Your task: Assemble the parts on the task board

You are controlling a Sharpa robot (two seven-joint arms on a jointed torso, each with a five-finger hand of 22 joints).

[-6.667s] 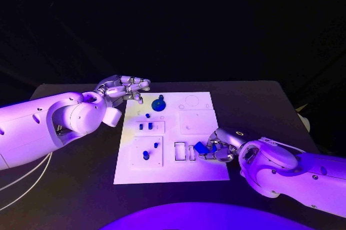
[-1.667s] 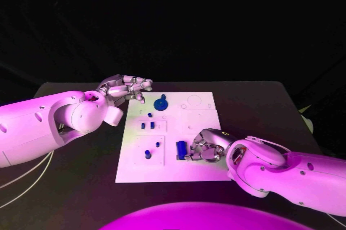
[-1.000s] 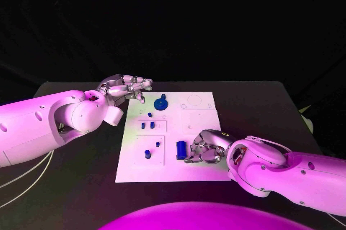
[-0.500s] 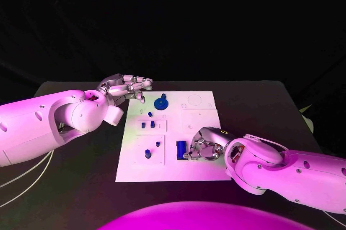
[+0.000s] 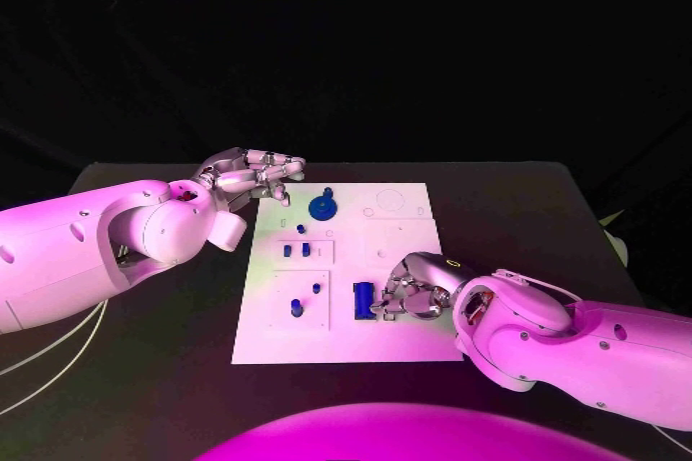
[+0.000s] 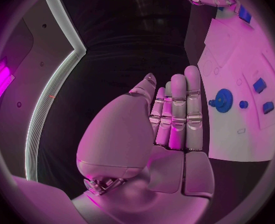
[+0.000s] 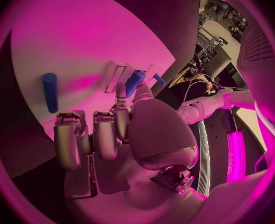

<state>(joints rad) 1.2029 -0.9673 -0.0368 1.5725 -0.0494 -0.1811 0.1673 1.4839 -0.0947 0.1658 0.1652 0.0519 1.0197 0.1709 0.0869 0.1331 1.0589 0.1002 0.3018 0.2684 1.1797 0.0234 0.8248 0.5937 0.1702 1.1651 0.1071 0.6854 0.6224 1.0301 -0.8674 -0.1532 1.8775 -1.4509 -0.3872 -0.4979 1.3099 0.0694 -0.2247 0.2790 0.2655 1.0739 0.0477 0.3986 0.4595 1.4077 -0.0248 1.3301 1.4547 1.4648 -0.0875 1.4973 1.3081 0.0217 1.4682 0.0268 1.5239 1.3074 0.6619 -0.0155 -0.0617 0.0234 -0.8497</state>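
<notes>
Since the earlier frame the right robot hand [image 5: 410,293] has crept leftward, fingers curled beside the blue block [image 5: 364,300] at lower centre of the task board [image 5: 405,347], apparently holding nothing. Left robot hand [image 5: 254,173] idles empty, fingers apart, upper left. Risk: nudging the block askew.

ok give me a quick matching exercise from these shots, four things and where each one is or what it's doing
Things:
1. round blue gear
2. long blue block
3. left hand
4. right hand

Places or states:
A. in a slot at the near middle of the white task board
B. beside the board's far left corner, holding nothing
C. on the far part of the board
D. on the board beside the long block, fingers curled

Pairs: 1-C, 2-A, 3-B, 4-D
</notes>
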